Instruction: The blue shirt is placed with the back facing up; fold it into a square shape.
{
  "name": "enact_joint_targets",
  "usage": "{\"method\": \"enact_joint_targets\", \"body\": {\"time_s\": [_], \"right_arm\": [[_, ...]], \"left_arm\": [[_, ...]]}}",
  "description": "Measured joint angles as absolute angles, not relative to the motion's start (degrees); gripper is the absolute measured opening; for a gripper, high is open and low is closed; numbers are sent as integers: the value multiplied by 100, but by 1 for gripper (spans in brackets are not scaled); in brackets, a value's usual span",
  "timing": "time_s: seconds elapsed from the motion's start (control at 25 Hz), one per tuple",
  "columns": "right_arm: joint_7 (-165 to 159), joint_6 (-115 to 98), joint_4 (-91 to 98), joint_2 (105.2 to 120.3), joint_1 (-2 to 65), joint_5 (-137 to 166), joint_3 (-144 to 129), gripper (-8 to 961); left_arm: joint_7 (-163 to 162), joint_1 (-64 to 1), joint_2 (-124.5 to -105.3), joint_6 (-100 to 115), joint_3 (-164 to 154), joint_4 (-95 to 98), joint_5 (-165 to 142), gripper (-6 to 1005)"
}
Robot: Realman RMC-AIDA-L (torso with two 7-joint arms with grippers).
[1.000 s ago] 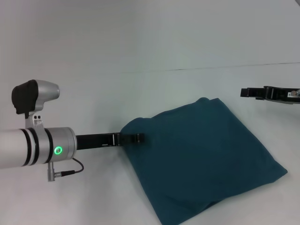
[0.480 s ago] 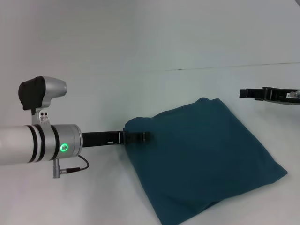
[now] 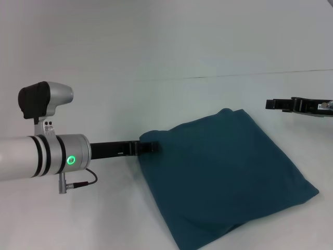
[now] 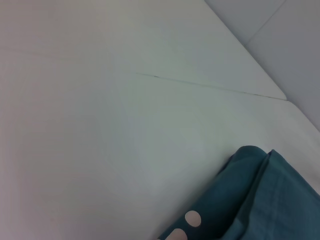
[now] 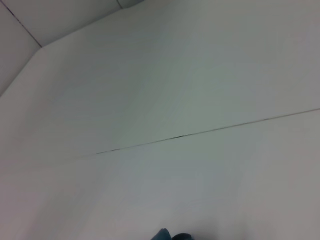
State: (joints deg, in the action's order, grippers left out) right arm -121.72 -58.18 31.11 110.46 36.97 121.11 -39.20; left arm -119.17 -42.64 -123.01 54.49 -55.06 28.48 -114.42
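Left tool (image 3: 152,147) lies low at the left corner of the blue shirt (image 3: 229,177); whether it grips cloth I cannot tell. Folded roughly square, the shirt rests on the white bench (image 3: 156,52). Right tool (image 3: 270,104) hovers apart, state unclear.

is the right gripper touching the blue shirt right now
No. In the head view the right gripper hangs apart from the blue shirt, with bare white table between them.
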Motion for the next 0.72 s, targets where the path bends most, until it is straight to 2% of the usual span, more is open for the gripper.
{"method": "enact_joint_targets", "body": {"time_s": [0.32,0.72], "right_arm": [[-12172,-5817,3111,11046,3700,12111,-3919,659],[-12172,-5804,3108,11046,3700,12111,-3919,658]], "left_arm": [[-11917,-4301,-12305,5427,-5502,2848,-11442,290],[-11963,-4437,-12300,5244,-5497,2804,-11431,108]]}}
